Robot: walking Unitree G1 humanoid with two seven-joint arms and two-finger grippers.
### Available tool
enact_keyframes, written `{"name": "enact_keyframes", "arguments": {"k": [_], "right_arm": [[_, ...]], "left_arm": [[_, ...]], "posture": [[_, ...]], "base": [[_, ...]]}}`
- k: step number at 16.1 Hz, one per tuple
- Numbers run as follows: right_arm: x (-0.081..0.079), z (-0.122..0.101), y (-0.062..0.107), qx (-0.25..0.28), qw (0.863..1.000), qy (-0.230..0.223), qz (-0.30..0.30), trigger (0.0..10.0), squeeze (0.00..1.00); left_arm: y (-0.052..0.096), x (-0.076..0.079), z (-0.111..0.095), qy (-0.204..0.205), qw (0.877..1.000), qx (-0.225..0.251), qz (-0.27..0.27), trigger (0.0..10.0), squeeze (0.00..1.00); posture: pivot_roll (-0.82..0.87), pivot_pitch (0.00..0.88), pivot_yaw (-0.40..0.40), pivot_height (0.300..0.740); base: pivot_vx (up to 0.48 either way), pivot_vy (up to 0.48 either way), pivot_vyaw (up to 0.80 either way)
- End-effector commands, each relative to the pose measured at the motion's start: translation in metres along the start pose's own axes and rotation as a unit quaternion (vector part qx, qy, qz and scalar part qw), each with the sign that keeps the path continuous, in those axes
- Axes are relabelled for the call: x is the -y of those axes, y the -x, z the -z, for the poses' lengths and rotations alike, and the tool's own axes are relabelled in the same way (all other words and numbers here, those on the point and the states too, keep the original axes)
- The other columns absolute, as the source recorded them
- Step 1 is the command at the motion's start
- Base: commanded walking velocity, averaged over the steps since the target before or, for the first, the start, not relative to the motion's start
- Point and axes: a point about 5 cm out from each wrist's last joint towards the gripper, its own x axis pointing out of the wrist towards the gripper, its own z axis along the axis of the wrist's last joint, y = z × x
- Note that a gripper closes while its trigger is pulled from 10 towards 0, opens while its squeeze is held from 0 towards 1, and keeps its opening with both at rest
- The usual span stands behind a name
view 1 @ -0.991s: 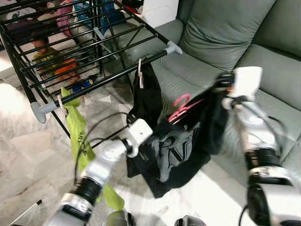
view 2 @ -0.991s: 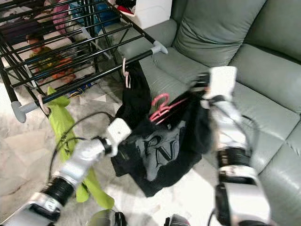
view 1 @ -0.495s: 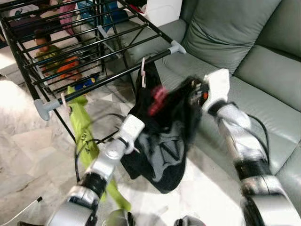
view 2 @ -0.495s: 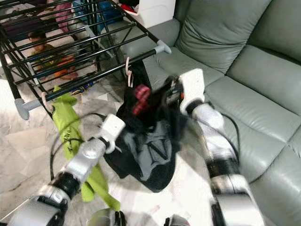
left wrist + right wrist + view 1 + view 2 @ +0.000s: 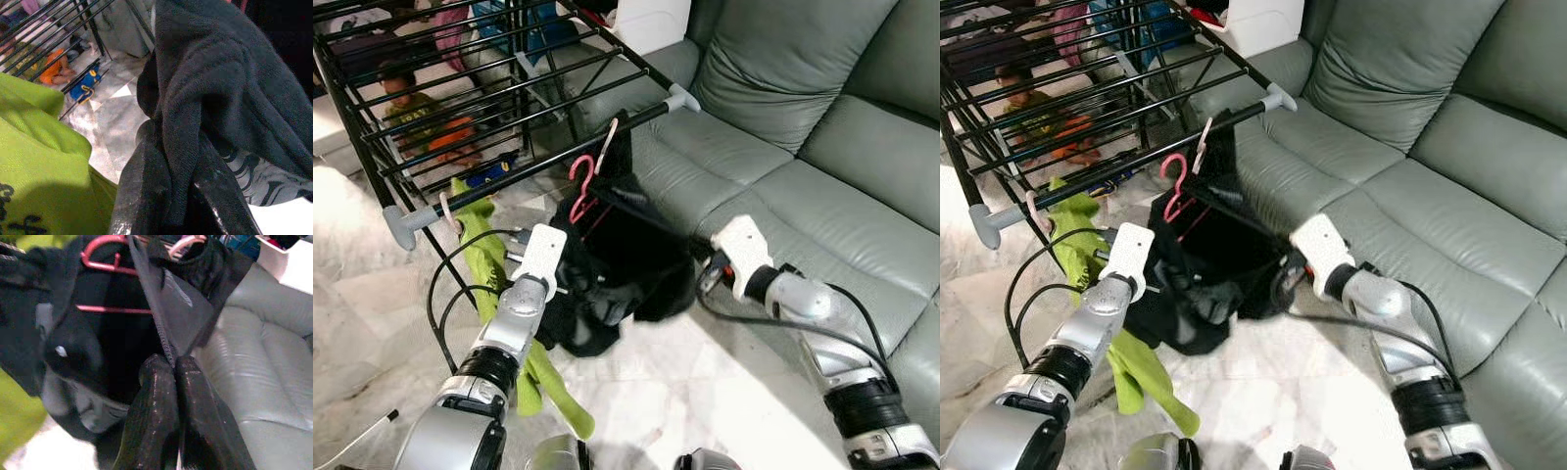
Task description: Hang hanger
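Observation:
A pink hanger (image 5: 578, 188) carries a black printed shirt (image 5: 631, 262). Its hook sits right by the front bar (image 5: 524, 168) of the black drying rack; whether it rests on the bar I cannot tell. The shirt hangs bunched below. My left gripper (image 5: 176, 147) is shut on a thick fold of the shirt (image 5: 205, 83), low on its left side. My right gripper (image 5: 172, 366) is shut on a thin stretched edge of the shirt (image 5: 183, 303), down at the right, near the sofa front; the pink hanger (image 5: 105, 269) lies beyond it.
A second black garment on a pale hanger (image 5: 607, 140) hangs on the same bar, and a lime green garment (image 5: 487, 257) hangs further left. The grey sofa (image 5: 803, 147) fills the right. Coloured things lie under the rack (image 5: 431, 108). Black cables (image 5: 445, 284) loop beside my left arm.
The right arm has moved left and a little down by the sofa front. The pink hanger has gone up and left to the rack's front bar. The shirt now hangs bunched.

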Motion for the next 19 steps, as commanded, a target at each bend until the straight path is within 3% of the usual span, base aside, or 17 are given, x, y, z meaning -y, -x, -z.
{"name": "enact_keyframes", "arguments": {"k": [1,3,5,7,9,11,12,13,14,17,19], "right_arm": [[0.005,-0.003,0.002,-0.002,1.000,0.025,0.013,0.0,0.00],[0.011,0.008,0.006,-0.036,0.999,0.021,0.021,0.0,0.00],[-0.047,0.020,0.013,-0.054,0.989,0.009,-0.138,0.0,0.00],[-0.079,0.022,0.025,-0.055,0.969,0.011,-0.242,0.0,0.00],[-0.090,0.029,0.036,-0.077,0.953,0.007,-0.291,0.0,0.00],[-0.087,0.042,0.043,-0.114,0.952,0.033,-0.281,0.0,0.00],[-0.082,0.048,0.042,-0.130,0.954,0.058,-0.263,3.1,0.00],[-0.073,0.057,0.040,-0.147,0.959,0.085,-0.227,10.0,0.00],[-0.064,0.058,0.037,-0.142,0.970,0.068,-0.184,10.0,1.00],[-0.041,0.049,0.033,-0.113,0.984,0.082,-0.109,10.0,1.00],[-0.044,0.039,0.035,-0.082,0.982,0.078,-0.149,10.0,1.00]], "left_arm": [[-0.004,-0.019,-0.014,0.019,0.999,0.020,-0.047,0.0,0.00],[-0.004,-0.024,-0.014,0.020,0.998,0.021,-0.053,0.0,0.00],[-0.004,-0.032,-0.015,0.028,0.997,0.023,-0.067,0.0,0.00],[-0.005,-0.033,-0.017,0.029,0.997,0.026,-0.070,0.0,0.00],[-0.005,-0.033,-0.018,0.029,0.997,0.026,-0.069,0.0,0.00],[-0.005,-0.032,-0.017,0.033,0.997,0.026,-0.065,0.0,0.00],[-0.005,-0.031,-0.019,0.040,0.997,0.032,-0.060,0.0,0.00],[-0.005,-0.029,-0.022,0.046,0.997,0.042,-0.050,0.0,0.00],[-0.004,-0.026,-0.027,0.055,0.996,0.064,-0.030,0.0,0.00],[0.002,-0.020,-0.035,0.037,0.993,0.105,0.033,0.0,0.00],[0.006,-0.017,-0.033,0.027,0.989,0.124,0.076,0.0,0.00]], "posture": [[-0.02,0.000,0.036,0.740],[-0.02,0.000,0.036,0.740],[-0.02,0.000,0.034,0.740],[-0.02,0.000,0.034,0.740],[-0.02,0.000,0.037,0.740],[-0.02,0.000,0.037,0.740],[-0.02,0.000,0.037,0.740],[-0.02,0.000,0.034,0.740],[-0.02,0.000,0.033,0.740],[-0.02,0.000,0.033,0.740],[-0.02,0.000,0.033,0.740]], "base": [[0.000,0.000,0.00],[0.000,0.000,0.00],[0.000,0.000,0.00],[0.000,0.000,0.00],[0.000,0.000,0.00],[0.000,0.000,0.00],[0.000,0.000,0.00],[0.000,0.000,0.00],[0.000,0.000,0.00],[0.000,0.000,0.00],[0.000,0.000,0.00]]}}
